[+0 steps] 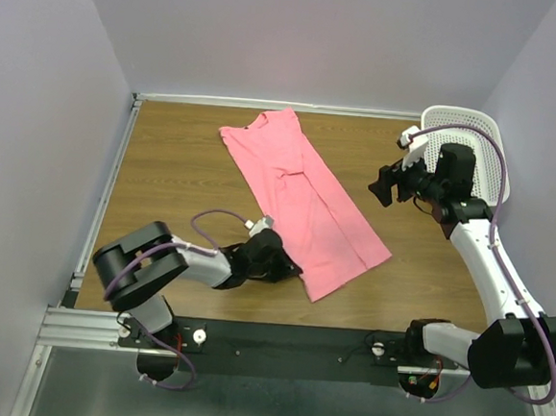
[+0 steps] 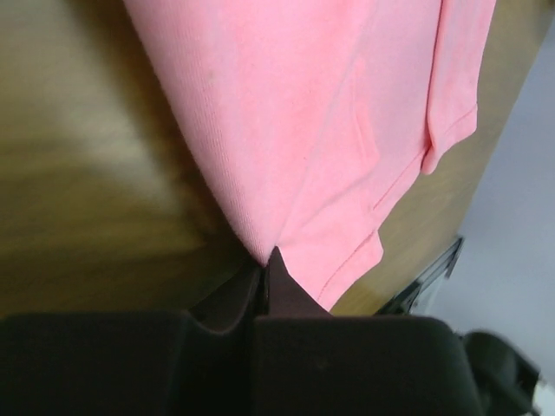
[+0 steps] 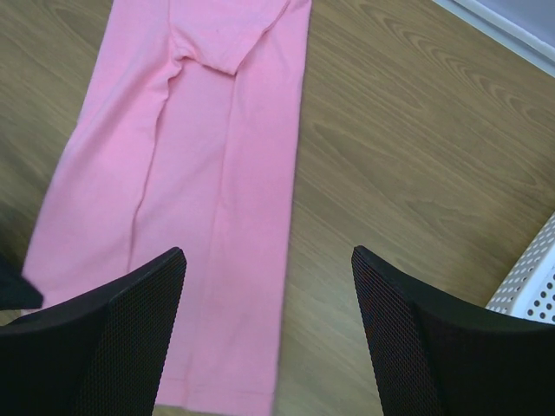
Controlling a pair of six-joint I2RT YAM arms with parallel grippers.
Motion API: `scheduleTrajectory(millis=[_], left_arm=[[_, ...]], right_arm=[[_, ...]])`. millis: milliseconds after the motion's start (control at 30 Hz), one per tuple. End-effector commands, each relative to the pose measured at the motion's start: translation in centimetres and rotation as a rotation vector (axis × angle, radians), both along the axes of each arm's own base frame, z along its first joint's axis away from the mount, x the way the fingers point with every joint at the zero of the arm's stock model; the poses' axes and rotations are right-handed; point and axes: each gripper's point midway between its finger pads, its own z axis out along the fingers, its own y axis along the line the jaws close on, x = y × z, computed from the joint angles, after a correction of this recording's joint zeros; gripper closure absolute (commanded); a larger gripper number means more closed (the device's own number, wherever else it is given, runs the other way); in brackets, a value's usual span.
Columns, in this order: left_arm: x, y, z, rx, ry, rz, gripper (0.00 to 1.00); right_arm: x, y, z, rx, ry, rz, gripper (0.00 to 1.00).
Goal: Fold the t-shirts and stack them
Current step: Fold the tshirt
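A salmon-pink t-shirt (image 1: 303, 191) lies folded into a long strip across the wooden table, running from the back centre to the front right. My left gripper (image 1: 288, 267) is low at the shirt's near left edge and is shut on a pinch of the t-shirt (image 2: 295, 130) cloth. My right gripper (image 1: 384, 187) is open and empty, held above the table to the right of the shirt. In the right wrist view the t-shirt (image 3: 199, 217) lies below and left of its fingers (image 3: 130, 321).
A white perforated basket (image 1: 476, 137) stands at the back right behind my right arm, and its corner shows in the right wrist view (image 3: 533, 286). Bare wooden tabletop (image 1: 165, 180) lies to the left of the shirt. A metal rail (image 1: 106, 185) borders the table's left edge.
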Motion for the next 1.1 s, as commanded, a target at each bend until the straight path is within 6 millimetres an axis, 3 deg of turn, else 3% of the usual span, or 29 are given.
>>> scheduleTrajectory(millis=[0,67,100,133,167,200,233,267,333,367,433,467,500,533,567,600,633,667,700,733,767,800,933,967,1067], left_arm=[[-5.5,5.3,-3.5,0.116,0.082,-0.102,0.98],[-5.7,5.5,-1.3,0.056,0.039,-0.103,0.96],[-6.1,6.1,-1.1,0.051,0.030,-0.097,0.76],[-5.5,6.0,1.3,-0.002,-0.033,-0.076,0.65],[-5.6,6.7,1.6,0.018,-0.040,-0.061,0.51],[-5.3,6.8,2.8,0.007,-0.071,-0.045,0.47],[-4.8,6.9,5.6,-0.046,-0.132,-0.026,0.42],[-4.6,8.1,5.8,0.004,-0.150,0.004,0.38],[-3.4,9.0,10.7,-0.063,-0.265,0.068,0.31],[-3.3,9.9,11.5,-0.023,-0.323,0.055,0.30],[-2.8,10.7,17.2,-0.073,-0.521,0.040,0.29],[-2.2,11.2,20.0,-0.027,-0.686,0.002,0.28],[-2.1,11.1,22.2,-0.026,-0.792,-0.034,0.28],[-1.9,10.5,23.5,-0.003,-0.872,-0.087,0.28],[-2.2,9.5,24.6,0.026,-0.945,-0.181,0.27],[-2.2,8.6,27.4,0.089,-1.090,-0.286,0.26],[-2.2,6.7,24.9,0.179,-1.068,-0.441,0.23],[-2.2,5.8,24.1,0.238,-1.069,-0.509,0.23],[-2.3,3.8,23.4,0.334,-1.108,-0.617,0.23],[-3.6,2.6,22.2,0.355,-1.104,-0.707,0.26],[-3.5,2.5,20.7,0.445,-1.078,-0.719,0.28],[-5.7,0.8,18.8,0.451,-1.057,-0.802,0.32],[-11.4,-1.4,14.3,0.441,-1.031,-0.939,0.38],[-14.0,-1.9,13.8,0.415,-1.042,-0.970,0.38],[-16.0,-1.7,10.8,0.438,-1.012,-1.010,0.39]], right_arm=[[-0.9,0.4,0.0,0.021,0.005,0.038,0.15],[-1.1,0.4,-0.1,0.019,0.004,0.043,0.15],[-1.2,0.5,-0.1,0.021,0.005,0.049,0.15],[-1.3,0.6,-0.1,0.023,0.005,0.057,0.15],[-1.4,0.6,-0.1,0.023,0.003,0.064,0.15],[-1.4,0.7,-0.2,0.021,0.005,0.070,0.15],[-1.5,0.7,-0.1,0.023,0.006,0.074,0.15],[-1.6,0.9,-0.2,0.026,0.011,0.087,0.15],[-2.0,1.2,-0.4,0.017,0.010,0.128,0.15],[-2.3,1.4,-0.5,0.007,0.007,0.159,0.15],[-4.1,2.5,-0.9,-0.025,-0.017,0.325,0.15],[-6.7,3.7,-1.5,0.006,0.022,0.456,0.15],[-7.6,3.9,-1.9,-0.099,-0.112,0.623,0.15],[-9.1,4.1,-2.5,-0.138,-0.161,0.727,0.13],[-12.4,3.9,-4.6,-0.159,-0.123,0.832,0.10],[-12.8,3.5,-5.7,-0.293,-0.283,0.972,0.06],[-13.5,3.0,-6.8,-0.349,-0.307,1.020,0.01],[-14.1,2.1,-8.8,-0.412,-0.271,1.053,0.01],[-14.0,1.7,-9.5,-0.458,-0.282,1.086,0.01],[-14.0,1.3,-10.2,-0.481,-0.255,1.102,0.02],[-14.2,0.9,-10.9,-0.497,-0.221,1.120,0.03],[-15.3,0.1,-12.5,-0.515,-0.155,1.198,0.06],[-18.4,-0.5,-15.6,-0.489,-0.079,1.304,0.12],[-17.9,-0.6,-16.1,-0.518,-0.104,1.301,0.13],[-18.1,-0.8,-17.6,-0.525,-0.093,1.284,0.16]])
